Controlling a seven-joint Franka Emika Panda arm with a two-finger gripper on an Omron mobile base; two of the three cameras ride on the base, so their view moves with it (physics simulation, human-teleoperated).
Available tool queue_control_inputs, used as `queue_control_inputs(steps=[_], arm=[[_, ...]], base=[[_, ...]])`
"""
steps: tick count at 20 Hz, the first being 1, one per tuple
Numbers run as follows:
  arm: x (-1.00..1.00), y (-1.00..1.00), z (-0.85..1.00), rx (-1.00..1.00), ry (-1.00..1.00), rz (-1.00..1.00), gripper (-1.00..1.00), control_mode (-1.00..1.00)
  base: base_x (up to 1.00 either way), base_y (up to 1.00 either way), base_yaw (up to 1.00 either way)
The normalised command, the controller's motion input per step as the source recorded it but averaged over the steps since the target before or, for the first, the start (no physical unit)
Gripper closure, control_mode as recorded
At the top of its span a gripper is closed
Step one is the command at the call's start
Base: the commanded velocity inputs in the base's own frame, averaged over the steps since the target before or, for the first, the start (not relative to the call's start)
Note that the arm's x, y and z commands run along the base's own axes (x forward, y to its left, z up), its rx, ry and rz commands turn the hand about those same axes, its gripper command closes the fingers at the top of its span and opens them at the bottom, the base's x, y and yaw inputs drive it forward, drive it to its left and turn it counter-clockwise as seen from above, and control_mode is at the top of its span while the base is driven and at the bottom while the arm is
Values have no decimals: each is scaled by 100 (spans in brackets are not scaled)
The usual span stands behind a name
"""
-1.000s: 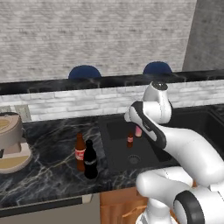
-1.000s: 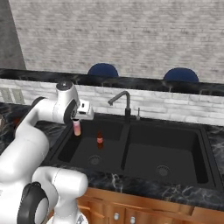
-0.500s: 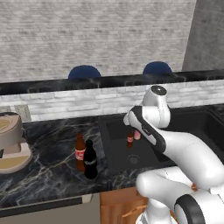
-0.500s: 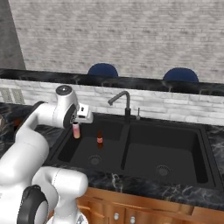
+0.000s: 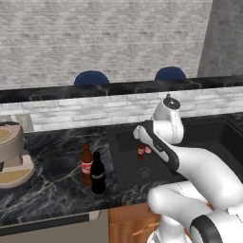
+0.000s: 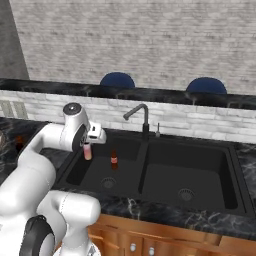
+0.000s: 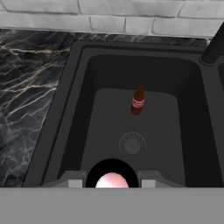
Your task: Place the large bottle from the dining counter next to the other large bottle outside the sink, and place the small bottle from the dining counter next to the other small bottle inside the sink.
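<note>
The pincer (image 6: 88, 148) is clamped on one small pink bottle (image 6: 87, 151), lower over the sink's (image 6: 200, 150) left basin than a second ago. One other small bottle (image 7: 138, 100) stands there. Two large bottles, black (image 5: 98, 172) and amber (image 5: 87, 164), touch near the bench (image 5: 52, 152) front edge.

Pale-pink small bottle (image 7: 112, 180) cut off by hand view's grey band, faucet (image 7: 214, 48) cropped at right edge
</note>
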Motion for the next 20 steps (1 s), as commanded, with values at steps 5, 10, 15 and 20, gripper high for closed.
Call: queue_control_inputs(steps=[5,10,15,20], arm=[[0,1,-13,0,-1,0,100,-100],[0,8,-16,0,0,0,100,-100],[1,2,-16,0,0,0,100,-100],[3,2,-19,-1,-2,0,100,-100]], base=[[0,0,0],[0,0,0],[0,0,0],[0,0,0]])
